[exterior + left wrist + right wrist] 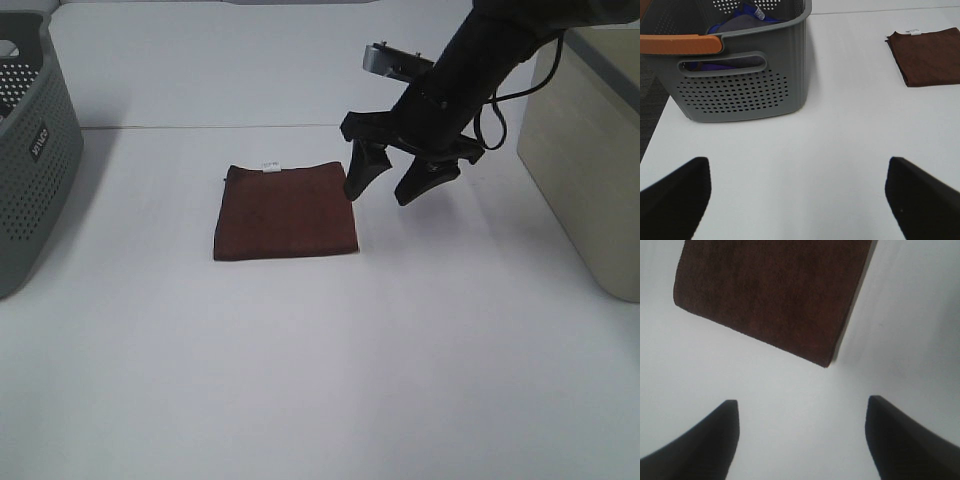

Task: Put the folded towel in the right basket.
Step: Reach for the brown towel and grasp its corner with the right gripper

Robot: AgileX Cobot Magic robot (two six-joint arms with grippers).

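Note:
The folded dark red-brown towel (285, 211) lies flat on the white table, with a small white tag on its far edge. It also shows in the left wrist view (930, 56) and the right wrist view (772, 292). My right gripper (387, 186) is open and empty, hovering just right of the towel's right edge, its fingertips (715, 435) short of the towel's corner. The beige right basket (590, 150) stands at the table's right edge. My left gripper (797, 195) is open and empty, out of the exterior high view, near the grey basket.
A grey perforated basket (30, 150) stands at the left edge; the left wrist view shows its orange handle (680, 44) and blue-grey cloth (740, 20) inside. A cable (495, 110) hangs from the right arm.

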